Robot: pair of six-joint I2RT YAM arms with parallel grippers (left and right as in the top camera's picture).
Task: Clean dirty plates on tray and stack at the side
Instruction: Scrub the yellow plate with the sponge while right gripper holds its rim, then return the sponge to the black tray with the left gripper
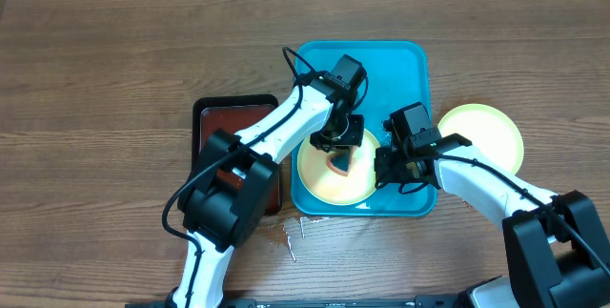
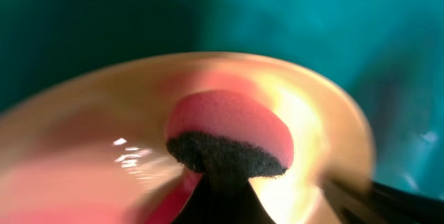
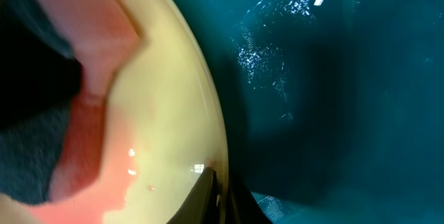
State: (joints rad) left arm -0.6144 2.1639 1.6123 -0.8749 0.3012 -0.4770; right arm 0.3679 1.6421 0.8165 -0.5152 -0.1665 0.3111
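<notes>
A pale yellow-green plate [image 1: 319, 179] lies in the near part of the turquoise tray [image 1: 396, 70]. My left gripper [image 1: 338, 141] is shut on a pink sponge [image 1: 339, 163] with a dark scrub side and presses it onto the plate's middle. The left wrist view shows the sponge [image 2: 229, 130] against the wet, pink-tinged plate [image 2: 83, 141], held by the left gripper [image 2: 222, 182]. My right gripper [image 1: 386, 170] is shut on the plate's right rim. In the right wrist view the right gripper [image 3: 220, 193] pinches that rim of the plate [image 3: 166, 113] over the tray [image 3: 333, 78].
A second yellow-green plate [image 1: 481, 136] sits on the wood tabletop right of the tray. A dark red, black-rimmed tray [image 1: 233, 122] lies to the left, partly under my left arm. Small specks [image 1: 291, 236] mark the table near the front.
</notes>
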